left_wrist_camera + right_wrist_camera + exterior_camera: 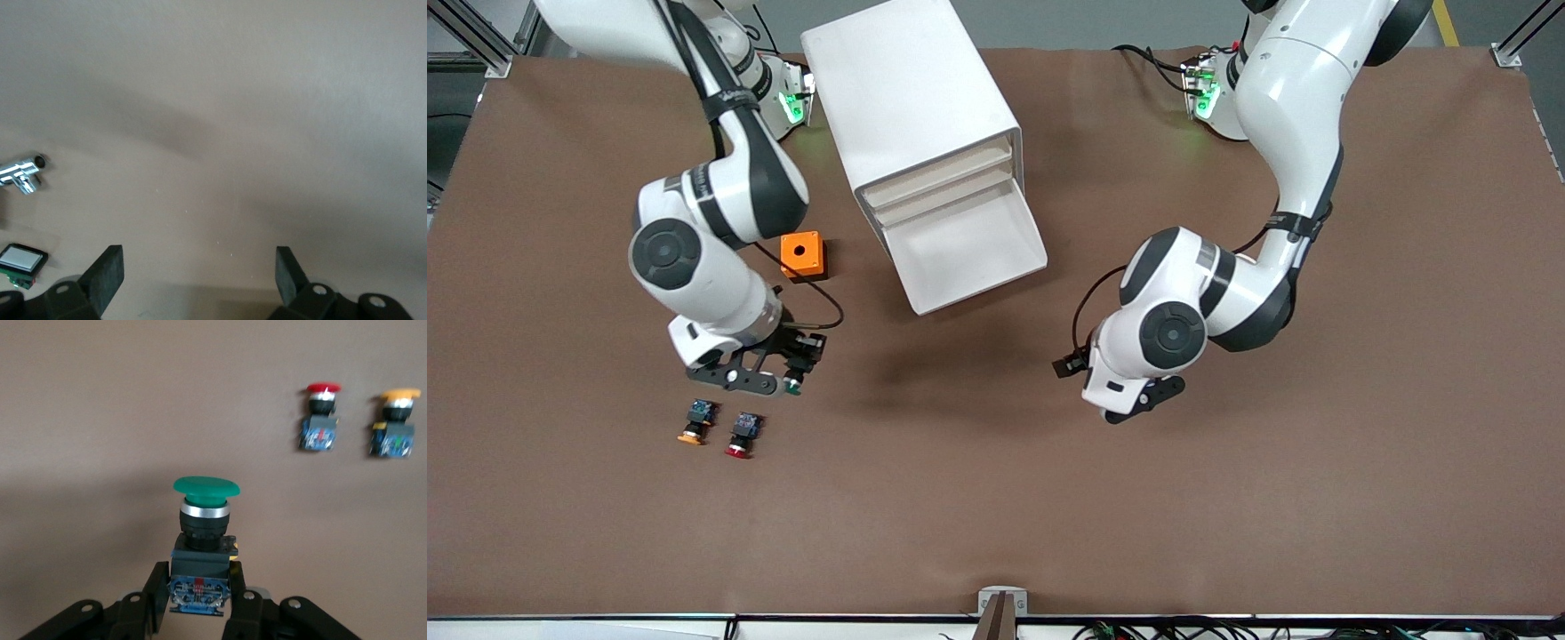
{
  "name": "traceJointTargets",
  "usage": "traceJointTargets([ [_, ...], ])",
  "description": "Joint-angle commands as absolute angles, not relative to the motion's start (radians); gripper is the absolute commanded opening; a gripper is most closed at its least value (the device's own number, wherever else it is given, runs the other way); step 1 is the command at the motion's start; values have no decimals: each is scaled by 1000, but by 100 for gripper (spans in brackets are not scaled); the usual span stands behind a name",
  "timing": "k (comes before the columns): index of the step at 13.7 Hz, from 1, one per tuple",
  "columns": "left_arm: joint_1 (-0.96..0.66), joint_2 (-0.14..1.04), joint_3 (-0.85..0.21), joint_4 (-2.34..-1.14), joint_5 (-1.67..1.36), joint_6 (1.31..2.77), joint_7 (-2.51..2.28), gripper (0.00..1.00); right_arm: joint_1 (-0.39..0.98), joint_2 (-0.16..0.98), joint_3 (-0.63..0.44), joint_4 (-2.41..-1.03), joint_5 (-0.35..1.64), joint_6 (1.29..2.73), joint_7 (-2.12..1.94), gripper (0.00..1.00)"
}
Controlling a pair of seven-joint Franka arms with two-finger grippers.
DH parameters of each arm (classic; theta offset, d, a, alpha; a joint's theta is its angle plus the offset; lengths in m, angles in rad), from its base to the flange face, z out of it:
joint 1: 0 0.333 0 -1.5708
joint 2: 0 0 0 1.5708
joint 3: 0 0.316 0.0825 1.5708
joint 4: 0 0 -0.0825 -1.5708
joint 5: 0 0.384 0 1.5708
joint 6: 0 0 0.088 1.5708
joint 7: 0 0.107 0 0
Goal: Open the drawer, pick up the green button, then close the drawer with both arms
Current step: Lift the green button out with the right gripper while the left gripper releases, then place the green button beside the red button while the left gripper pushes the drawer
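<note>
Jaws of right gripper (199, 600) clamp green button (203, 520); left gripper (199, 267) gapes.

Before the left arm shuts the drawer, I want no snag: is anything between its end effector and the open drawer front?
Nothing visible. The left end effector, open, hangs over bare table toward the left arm's end; the drawer is pulled out of the cabinet. The right end effector grips the green button elsewhere.
</note>
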State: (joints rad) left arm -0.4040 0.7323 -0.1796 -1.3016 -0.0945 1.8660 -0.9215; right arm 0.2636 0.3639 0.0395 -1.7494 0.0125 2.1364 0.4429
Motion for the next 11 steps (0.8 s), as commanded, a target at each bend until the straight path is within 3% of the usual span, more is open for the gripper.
traceJointTargets([
  [1,-445,735,-176,-1363,-71,1946,-940,100,207,441,58,-1726,21,2228,312,2],
  [6,-546,772,-178,-1422,-87,1994,-1040,100,163,626,58,-1648,12,2362,218,2],
  [11,-627,793,-179,-1428,-90,1994,-1068,100,156,709,57,-1629,6,2439,218,8],
])
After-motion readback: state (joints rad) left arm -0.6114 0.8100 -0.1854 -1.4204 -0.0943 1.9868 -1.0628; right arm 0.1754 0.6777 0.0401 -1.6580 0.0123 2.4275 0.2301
